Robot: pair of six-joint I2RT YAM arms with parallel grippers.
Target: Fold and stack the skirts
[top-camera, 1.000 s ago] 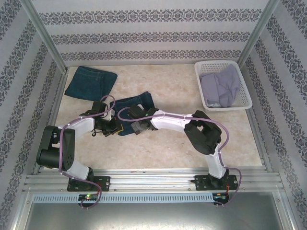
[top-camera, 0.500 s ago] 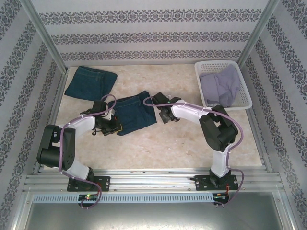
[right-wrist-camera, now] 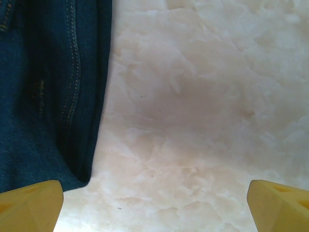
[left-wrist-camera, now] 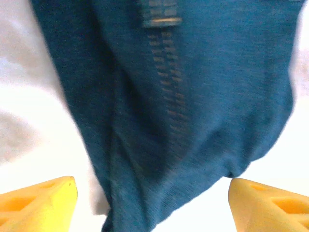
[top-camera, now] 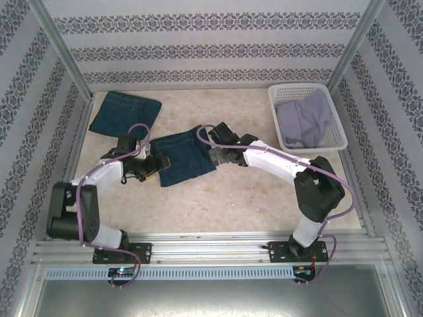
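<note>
Dark denim skirt flat mid-table. Left gripper at its left edge, right gripper at its right edge. Both have fingers spread wide and are empty. Pinch matching corners and fold evenly.

Both arms reach inward, left tool and right tool spread wide (yellow fingertips well apart).

A soft dark blue denim skirt spreads across the top and middle, blurred, with a line of lighter stitching running down its centre. Its rumpled lower edge narrows toward the bottom. Bright pale tabletop shows on both sides. The left gripper is spread wide, its yellow fingertips in the bottom corners.
</note>
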